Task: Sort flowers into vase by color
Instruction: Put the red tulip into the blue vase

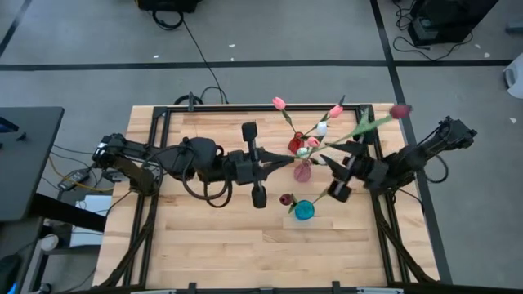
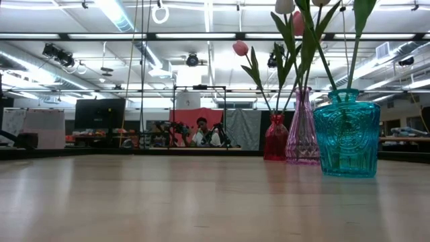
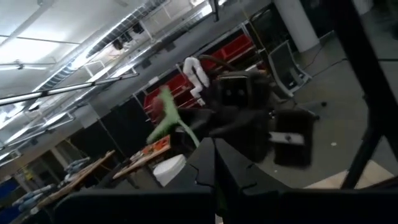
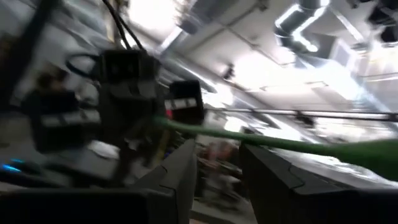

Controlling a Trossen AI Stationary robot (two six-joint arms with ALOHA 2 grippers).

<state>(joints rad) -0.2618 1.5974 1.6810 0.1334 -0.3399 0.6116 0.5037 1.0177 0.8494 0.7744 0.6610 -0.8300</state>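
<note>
Fingers of our left gripper (image 1: 288,162) pinch a green stem while our right gripper (image 1: 325,160), parted, is beside the maroon tulip (image 1: 400,110) stem, above a wooden table (image 1: 212,237) with three vases, workshop behind.

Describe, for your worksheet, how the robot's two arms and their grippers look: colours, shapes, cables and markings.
Both arms are dark, nearly black, built of chunky jointed segments with black cables looping beside them. The left gripper tapers to two slim dark fingers behind a T-shaped black crossbar. The right gripper has flat dark fingers and a blocky wrist carrying a small white label. No other markings are legible.
</note>
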